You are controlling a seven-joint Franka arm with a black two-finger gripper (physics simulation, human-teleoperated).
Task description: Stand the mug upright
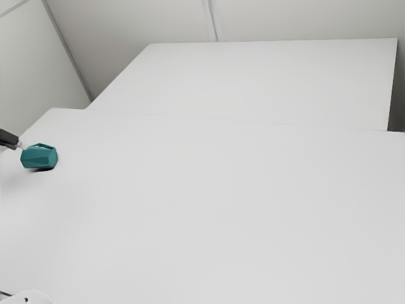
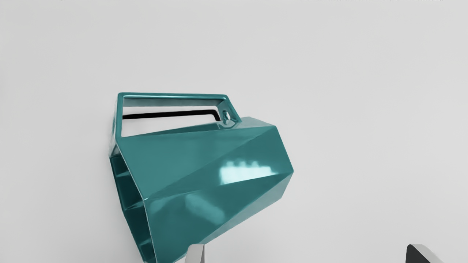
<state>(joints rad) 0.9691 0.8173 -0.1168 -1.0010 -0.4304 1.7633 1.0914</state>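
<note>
At the exterior view's far left, the black gripper (image 1: 20, 144) reaches in beside the teal mug (image 1: 39, 157). The faceted mug (image 2: 212, 175) lies on its side on the white table, its mouth facing one way and its squared handle lying out to the side. In the wrist view the gripper (image 2: 305, 254) is open, its two fingertips wide apart. One fingertip overlaps the mug's lower edge near the mouth; the other stands over bare table. Nothing is held between them.
The white table (image 1: 221, 209) spreads across the exterior view, with a second white surface (image 1: 253, 79) behind it. A white rounded object (image 1: 30, 297) shows at the near left corner. Pale walls stand beyond.
</note>
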